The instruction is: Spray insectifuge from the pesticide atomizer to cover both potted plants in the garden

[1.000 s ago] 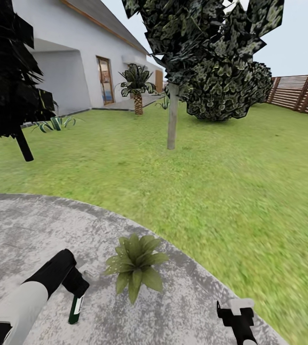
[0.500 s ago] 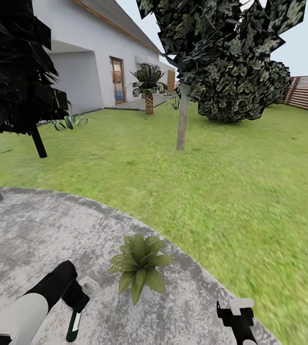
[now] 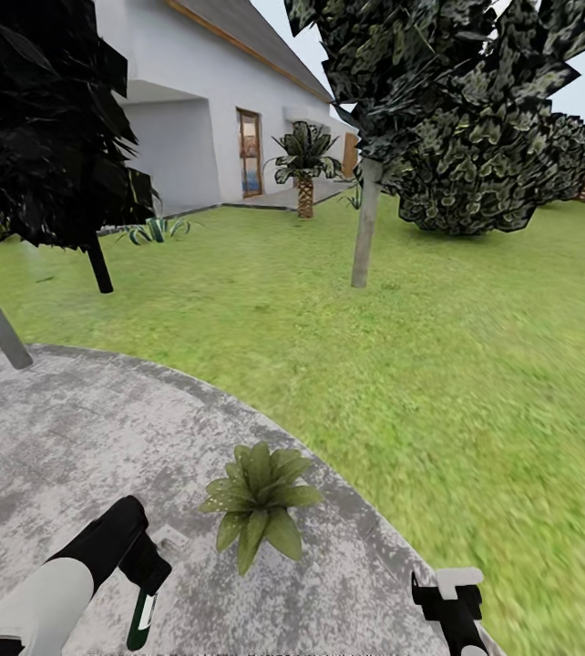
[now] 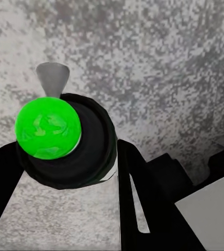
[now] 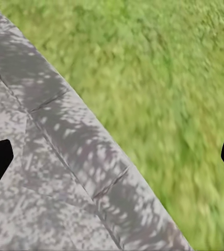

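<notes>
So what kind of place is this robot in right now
It looks like a home garden: a green lawn beside a white house, trees on the grass, and a round grey gravel patio with a low potted plant near its edge.

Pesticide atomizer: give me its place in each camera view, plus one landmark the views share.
Head view: pesticide atomizer near the bottom left edge, hanging from the left gripper, left of the potted plant.
Left wrist view: pesticide atomizer seen end-on, centre left, between the dark fingers.
Right wrist view: not in this picture.
Shared landmark: the grey gravel patio.
</notes>
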